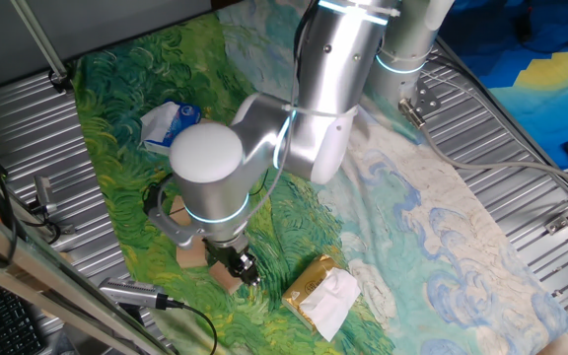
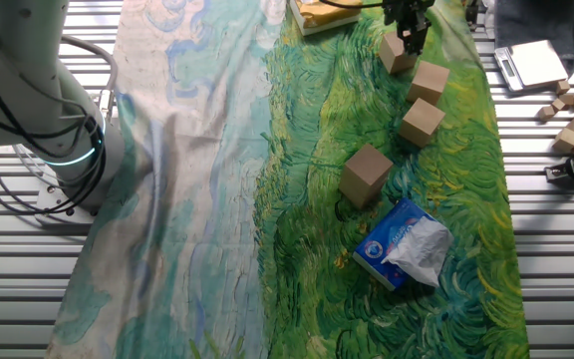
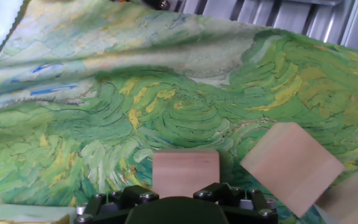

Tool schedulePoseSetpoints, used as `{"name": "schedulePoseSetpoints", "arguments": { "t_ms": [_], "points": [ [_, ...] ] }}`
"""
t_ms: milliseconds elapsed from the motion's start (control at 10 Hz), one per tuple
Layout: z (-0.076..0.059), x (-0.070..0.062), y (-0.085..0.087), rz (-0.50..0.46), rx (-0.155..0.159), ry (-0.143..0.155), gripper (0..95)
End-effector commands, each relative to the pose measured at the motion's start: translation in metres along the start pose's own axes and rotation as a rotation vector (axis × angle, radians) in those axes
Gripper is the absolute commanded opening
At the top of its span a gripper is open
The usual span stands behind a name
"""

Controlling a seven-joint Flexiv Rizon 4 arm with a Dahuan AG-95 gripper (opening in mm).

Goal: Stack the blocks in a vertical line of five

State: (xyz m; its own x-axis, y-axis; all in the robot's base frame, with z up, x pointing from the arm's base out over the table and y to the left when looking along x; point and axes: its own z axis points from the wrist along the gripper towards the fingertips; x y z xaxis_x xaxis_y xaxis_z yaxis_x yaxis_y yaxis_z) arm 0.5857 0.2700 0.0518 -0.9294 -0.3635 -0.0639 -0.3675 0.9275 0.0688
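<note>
In the hand view, nearest the camera, a light tan block [image 3: 186,173] sits right at the base of the end effector [image 3: 179,208], centred under it. In the fixed views the fingertips are too small and dark to read, but here the fingers are spread, not clamped on the wood. Just to its right lies a second block [image 3: 291,167], turned at an angle, and the corner of a third block [image 3: 353,199] shows at the frame's edge.

From the other fixed view, the end effector [image 2: 407,30] hangs at the far block of a loose row: the far block [image 2: 397,52], then one [image 2: 430,82], another [image 2: 422,122], and the nearest [image 2: 367,175]. Only four are plainly visible on the cloth [image 2: 217,199] covering the counter; nothing is stacked yet.

These cubes look like plain unfinished wood: rigid, light, not fragile, with a dry matte surface that should give the pads fair friction. The sensible hold is on two opposite flat faces, square to them, around mid-height, so the cube does not twist. The painted cloth underneath is soft and wrinkled, which may make a tall stack wobble.

Farther off lie the blue-and-white packet [image 2: 403,245] and the yellow packet [image 1: 321,293].
</note>
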Motion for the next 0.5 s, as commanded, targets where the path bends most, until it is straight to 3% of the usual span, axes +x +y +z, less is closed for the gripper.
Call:
{"name": "schedulePoseSetpoints", "arguments": {
  "t_ms": [100, 400, 500],
  "points": [
    [0.0013, -0.0017, 0.0011, -0.005, 0.001, 0.002, 76.0],
    [0.0034, -0.0036, 0.0031, -0.065, 0.055, -0.008, 76.0],
    [0.0036, -0.0038, 0.0033, -0.069, 0.061, -0.009, 57.0]
  ]
}}
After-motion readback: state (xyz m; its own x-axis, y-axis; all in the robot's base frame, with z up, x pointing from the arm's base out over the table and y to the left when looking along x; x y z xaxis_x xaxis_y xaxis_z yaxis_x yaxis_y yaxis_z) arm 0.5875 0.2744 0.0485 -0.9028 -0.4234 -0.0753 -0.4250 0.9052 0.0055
